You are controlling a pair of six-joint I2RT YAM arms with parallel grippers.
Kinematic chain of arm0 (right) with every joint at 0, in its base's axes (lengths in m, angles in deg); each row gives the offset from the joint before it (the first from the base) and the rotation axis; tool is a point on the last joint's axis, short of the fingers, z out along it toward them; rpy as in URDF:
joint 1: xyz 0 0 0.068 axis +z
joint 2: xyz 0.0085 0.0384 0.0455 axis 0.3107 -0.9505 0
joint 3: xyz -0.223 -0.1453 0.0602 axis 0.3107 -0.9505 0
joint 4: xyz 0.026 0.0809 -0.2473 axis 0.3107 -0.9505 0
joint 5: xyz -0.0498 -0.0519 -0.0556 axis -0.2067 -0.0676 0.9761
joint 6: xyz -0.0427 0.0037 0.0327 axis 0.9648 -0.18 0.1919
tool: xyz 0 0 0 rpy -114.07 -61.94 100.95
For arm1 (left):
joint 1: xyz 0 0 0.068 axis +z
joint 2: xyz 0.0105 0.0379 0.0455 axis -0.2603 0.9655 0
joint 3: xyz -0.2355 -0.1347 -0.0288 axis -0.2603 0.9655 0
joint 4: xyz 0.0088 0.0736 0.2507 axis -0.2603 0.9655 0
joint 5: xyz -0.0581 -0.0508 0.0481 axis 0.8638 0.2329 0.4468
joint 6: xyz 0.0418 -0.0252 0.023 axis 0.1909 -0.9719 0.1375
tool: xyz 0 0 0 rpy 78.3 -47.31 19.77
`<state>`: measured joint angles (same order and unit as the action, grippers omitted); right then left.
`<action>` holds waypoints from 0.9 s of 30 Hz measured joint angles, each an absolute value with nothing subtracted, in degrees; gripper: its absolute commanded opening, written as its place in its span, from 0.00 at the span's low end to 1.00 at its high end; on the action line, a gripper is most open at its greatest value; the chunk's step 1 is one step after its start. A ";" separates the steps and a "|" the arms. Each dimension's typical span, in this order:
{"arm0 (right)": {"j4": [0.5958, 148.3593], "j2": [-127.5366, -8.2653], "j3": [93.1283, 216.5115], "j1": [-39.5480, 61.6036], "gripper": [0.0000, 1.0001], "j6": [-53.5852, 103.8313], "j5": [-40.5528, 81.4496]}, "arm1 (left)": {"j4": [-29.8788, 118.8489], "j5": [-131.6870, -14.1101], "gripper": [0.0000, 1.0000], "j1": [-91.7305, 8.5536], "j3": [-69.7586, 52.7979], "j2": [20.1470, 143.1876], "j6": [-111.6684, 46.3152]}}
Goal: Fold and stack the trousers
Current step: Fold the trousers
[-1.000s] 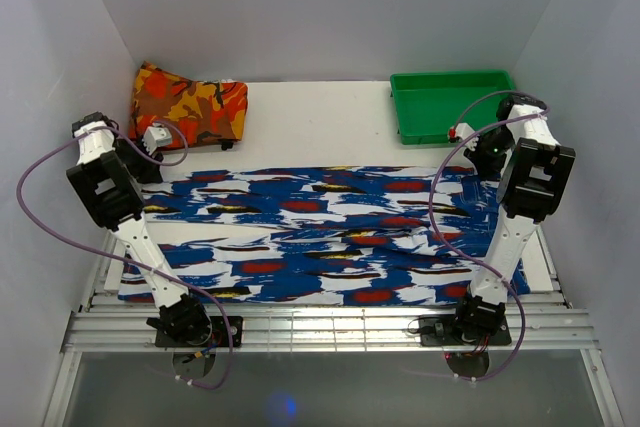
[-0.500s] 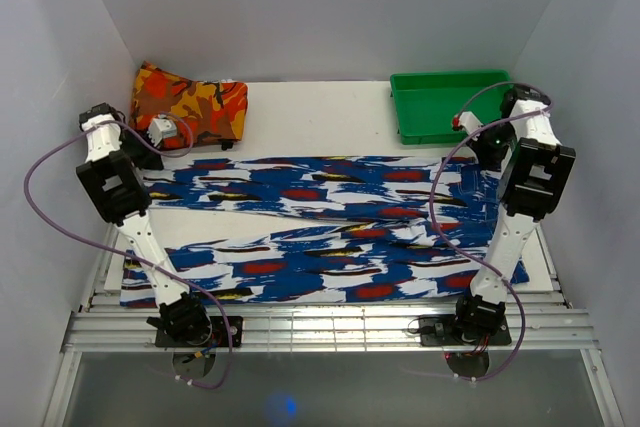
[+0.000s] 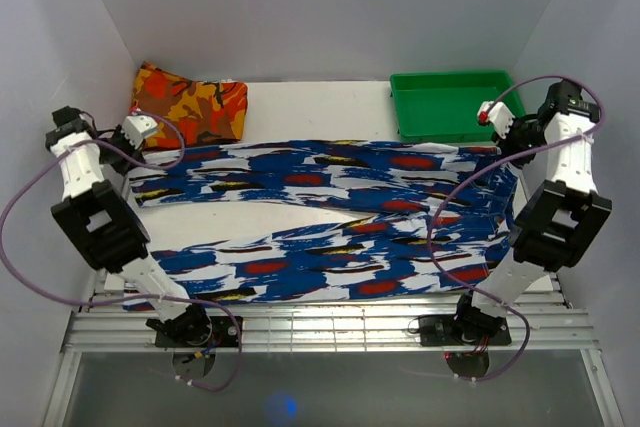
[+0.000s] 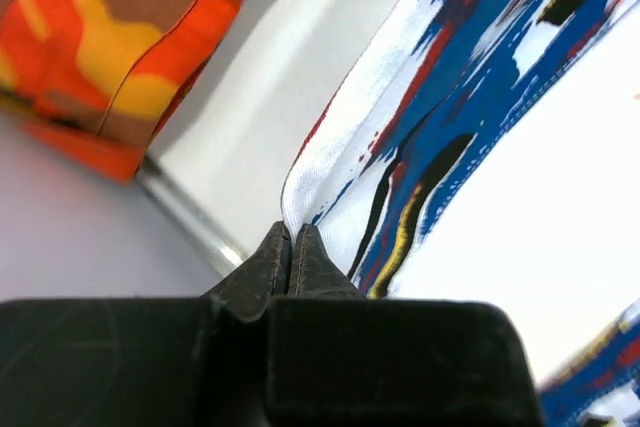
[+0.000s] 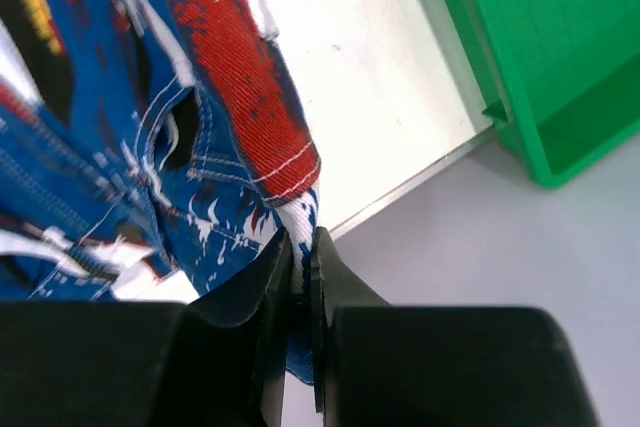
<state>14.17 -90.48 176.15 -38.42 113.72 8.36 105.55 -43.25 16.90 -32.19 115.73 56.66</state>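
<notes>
The trousers [image 3: 330,217], printed in blue, white and black streaks with red and yellow patches, lie stretched across the table. One leg [image 3: 300,169] runs taut between the two arms; the other [image 3: 320,265] rests near the front edge. At the far left my left gripper [image 3: 128,143] is shut on the hem [image 4: 300,202] of that taut leg. At the far right my right gripper [image 3: 507,143] is shut on the waist edge [image 5: 300,217], with a red patch [image 5: 245,77] just above its jaws.
An orange, red and yellow folded cloth [image 3: 190,104] lies at the back left, close to the left gripper. A green tray [image 3: 450,107] stands at the back right beside the right gripper. White walls close in on both sides.
The left gripper closed on the hem. Both arms swung outward and back, pulling the far leg up and away from the near leg so it now stretches taut.
</notes>
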 measured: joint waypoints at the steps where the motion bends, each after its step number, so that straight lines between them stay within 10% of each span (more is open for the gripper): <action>1: 14.80 -87.50 173.33 -38.98 0.08 114.79 7.93 | 104.74 -42.96 0.00 18.19 -28.38 111.05 57.16; 13: 15.79 -69.04 139.17 -44.58 0.08 130.83 10.55 | 104.54 -49.11 0.00 38.93 13.19 90.01 72.61; 27: 19.52 -80.66 135.85 -44.73 0.08 124.25 15.97 | 103.01 -61.30 0.00 32.61 12.86 98.09 58.12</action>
